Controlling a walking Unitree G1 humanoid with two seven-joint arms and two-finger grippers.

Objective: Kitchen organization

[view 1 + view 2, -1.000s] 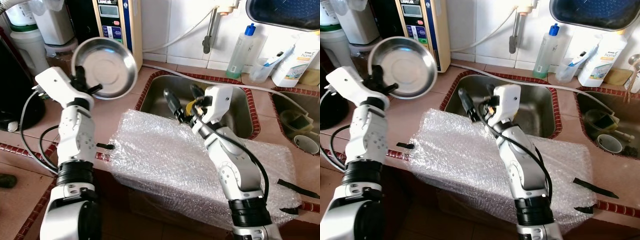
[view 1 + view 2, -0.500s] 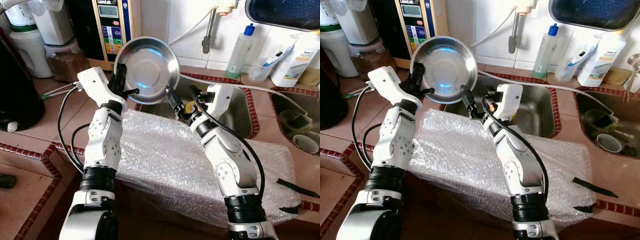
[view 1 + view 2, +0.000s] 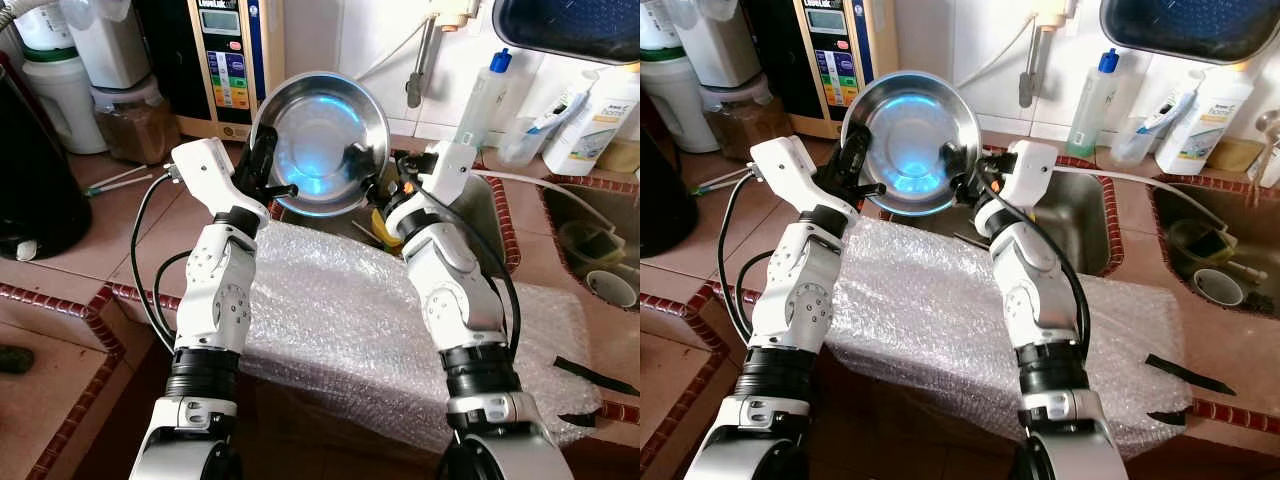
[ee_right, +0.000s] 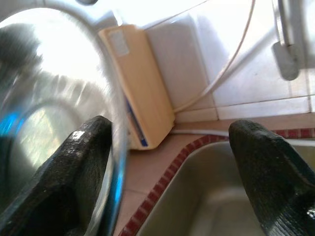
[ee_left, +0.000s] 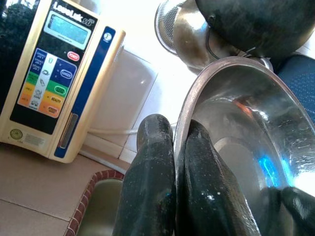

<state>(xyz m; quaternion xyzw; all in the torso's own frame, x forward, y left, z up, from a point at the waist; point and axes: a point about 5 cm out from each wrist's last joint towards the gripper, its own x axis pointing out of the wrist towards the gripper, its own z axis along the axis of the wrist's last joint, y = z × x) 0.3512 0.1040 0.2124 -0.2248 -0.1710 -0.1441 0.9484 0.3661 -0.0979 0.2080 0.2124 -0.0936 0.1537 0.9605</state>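
Left tool point(image 3: 262, 172) pinches the rim of the steel bowl point(image 3: 322, 143) at about nine o'clock, one black finger point(image 5: 150, 187) behind the metal and the other inside it, so the bowl stands on edge in the air with its hollow facing the robot. Right tool point(image 3: 962, 172) has come up to the opposite rim near three o'clock with its fingers spread wide; one finger point(image 4: 81, 167) sits by the bowl's edge and the other well clear, so it grips nothing.

The bowl hangs above the near left corner of the sink point(image 3: 485, 215), whose basin lies at about two o'clock from it. Below both arms a sheet of bubble wrap point(image 3: 340, 320) is spread over the tiled table point(image 3: 60, 275), draping off its near edge. At eleven o'clock from the bowl a cream water unit point(image 3: 845, 55) with coloured buttons stands against the white tiled wall. Further round, at one to two o'clock, a clear bottle point(image 3: 485, 95) with a blue cap and a white bottle point(image 3: 598, 115) stand behind the sink, and a second basin point(image 3: 600, 245) holds a cup.

Compared with a second ago, the bowl has travelled from far out at ten o'clock, over the table's left end, in toward the middle, and the right tool has moved level to meet it.
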